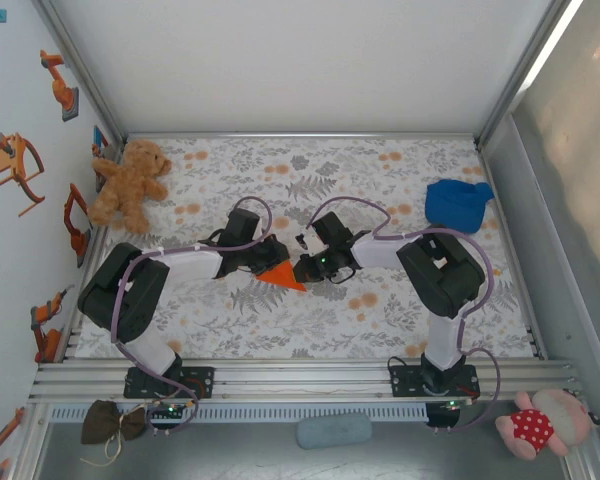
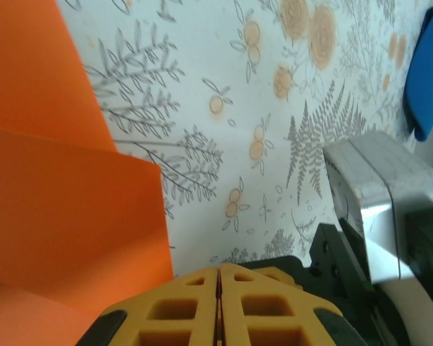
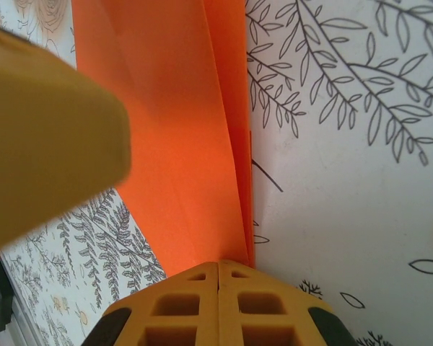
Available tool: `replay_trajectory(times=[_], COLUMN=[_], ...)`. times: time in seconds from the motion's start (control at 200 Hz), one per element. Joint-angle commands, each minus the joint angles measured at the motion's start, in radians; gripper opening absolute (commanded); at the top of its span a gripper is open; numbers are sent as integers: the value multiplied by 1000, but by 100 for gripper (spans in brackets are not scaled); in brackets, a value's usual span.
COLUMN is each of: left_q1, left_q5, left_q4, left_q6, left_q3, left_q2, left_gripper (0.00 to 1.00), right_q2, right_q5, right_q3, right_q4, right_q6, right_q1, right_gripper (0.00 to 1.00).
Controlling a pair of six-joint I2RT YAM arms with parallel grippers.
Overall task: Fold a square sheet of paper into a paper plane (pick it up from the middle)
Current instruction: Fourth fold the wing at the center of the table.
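Observation:
The orange sheet of paper (image 1: 281, 277) lies folded into a pointed wedge on the flower-patterned table cover, between both grippers. My left gripper (image 1: 270, 262) is shut at the wedge's left end. In the left wrist view its yellow fingertips (image 2: 219, 270) are closed together, with layered orange paper (image 2: 65, 209) lying beside and below them, not between them. My right gripper (image 1: 305, 268) is shut at the pointed end. In the right wrist view its tips (image 3: 219, 264) rest against the paper (image 3: 180, 144) next to a folded edge, and the left gripper's blurred yellow finger (image 3: 43, 137) is close by.
A teddy bear (image 1: 130, 185) sits at the back left and a blue cloth lump (image 1: 458, 201) at the back right. Metal frame rails border the table. A pink doll (image 1: 540, 422), a grey pad (image 1: 333, 431) and a brown item (image 1: 110, 422) lie in front of the rail.

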Motion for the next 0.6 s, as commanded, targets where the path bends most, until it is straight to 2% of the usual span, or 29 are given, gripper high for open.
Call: replay_trajectory(times=[0.0,0.2,0.431,0.596], left_q1=[-13,-26,-21,5], left_q5=[-13,2,-58,-62], left_q4=[13,75,73,76], left_q6=[16,-15,-10,-1], left_q3=[-1,-24,-48,-68], left_q2=[24,78,108,110], left_gripper=[11,11,10,10], right_q2=[20,21,27,49], right_q5=[77,87,124,182], right_q3=[-4,-3,-17,-31], right_q4=[-86,-100,-118,-166], right_q6=[-14,-14,-7,11], right_q1=[3,3,3,4], right_gripper=[0,0,0,0])
